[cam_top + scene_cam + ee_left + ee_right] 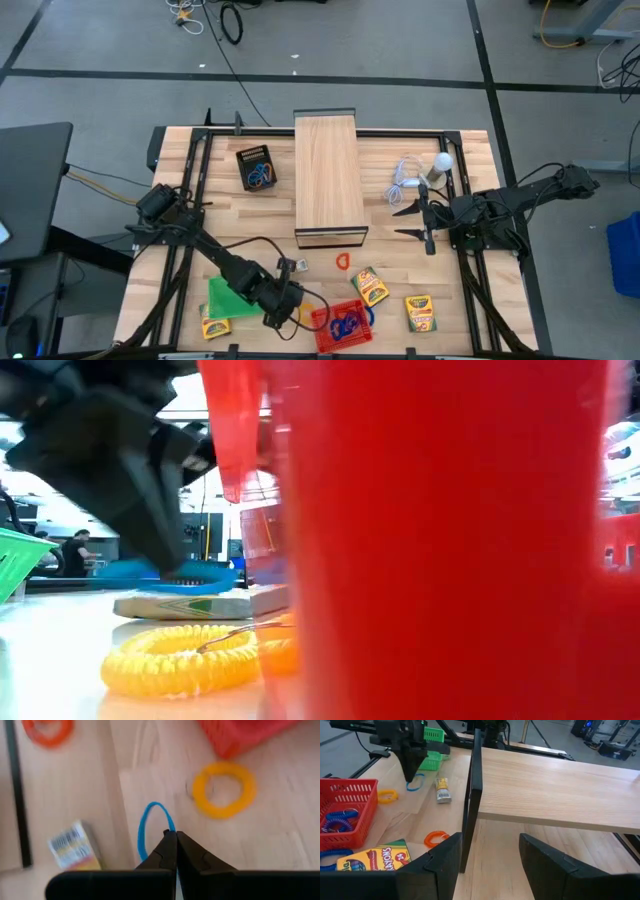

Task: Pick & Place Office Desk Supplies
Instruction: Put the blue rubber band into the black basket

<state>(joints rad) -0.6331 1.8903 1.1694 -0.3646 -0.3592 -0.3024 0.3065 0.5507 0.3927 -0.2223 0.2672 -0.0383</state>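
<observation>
My left gripper (274,312) stands near the table's front edge, between the green basket (228,298) and the red basket (342,328), shut on a blue loop (149,827). Beside it on the table lie a yellow loop (223,788), an orange loop (436,838) and a small barcoded box (75,847). Crayon boxes (370,287) (420,312) (215,327) lie flat along the front. More blue loops (340,817) sit inside the red basket. My right gripper (490,855) waits open at the right, by the long wooden box's end. My left gripper pinches the blue loop's rim (170,826) between its two fingertips (186,842), one strand of the ring. The fingers slant down from above (412,772). The loop sticks out about level from them, close over the table; whether its far end is clear, I cannot tell.
The long wooden box (328,180) lies down the table's middle. A black box with loops (257,167) sits at the far left, a white bulb with its cable (425,170) at the far right. In the low view the red basket's wall (450,540) blocks most of the picture.
</observation>
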